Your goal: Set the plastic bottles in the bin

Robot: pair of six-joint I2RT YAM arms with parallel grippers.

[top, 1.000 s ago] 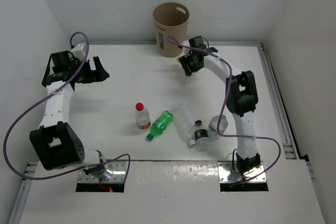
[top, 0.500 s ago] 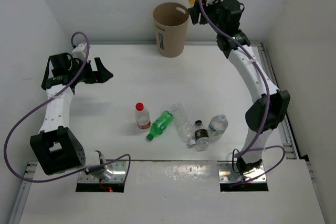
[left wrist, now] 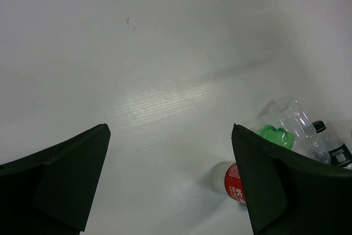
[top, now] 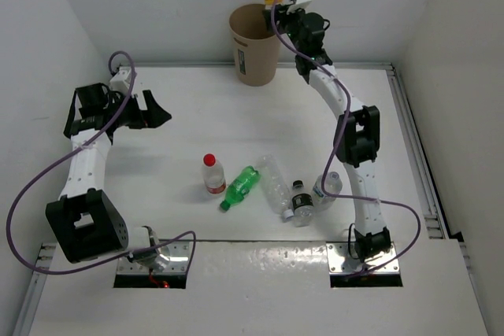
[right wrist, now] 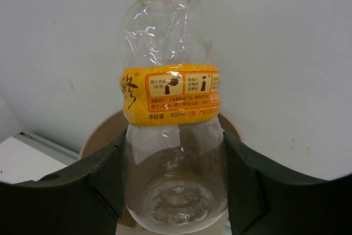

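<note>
Here the right gripper (right wrist: 173,185) is clenched on the lower body of a clear plastic bottle with a yellow cap and an orange label band (right wrist: 169,97). One dark finger presses each side of it, and the cap points away past the fingertips. The tan-brown round cardboard-coloured bin (top: 256,49) stands just beneath this gripper. In the right wrist view its open mouth shows behind the bottle's base, between the two fingers. From above, the gripper and its bottle hang at the bin's far right rim, raised well off the white table (top: 197,116).

The left gripper (left wrist: 170,185) is released, its jaws spread wide with nothing between them, and it hovers over bare tabletop. Ahead of it, just past its right finger, stands a small clear bottle with a red cap (left wrist: 234,182). Beyond that lie an all-green plastic bottle (left wrist: 273,136), a crumpled clear bottle on its side (left wrist: 289,115) and a clear bottle with a black cap (left wrist: 330,148), close together in a cluster.

A fifth table bottle, clear with a white cap and blue label (top: 327,186), sits at the far end of that cluster from the left gripper, partly hidden behind the right arm's lower link and well below the right gripper.
</note>
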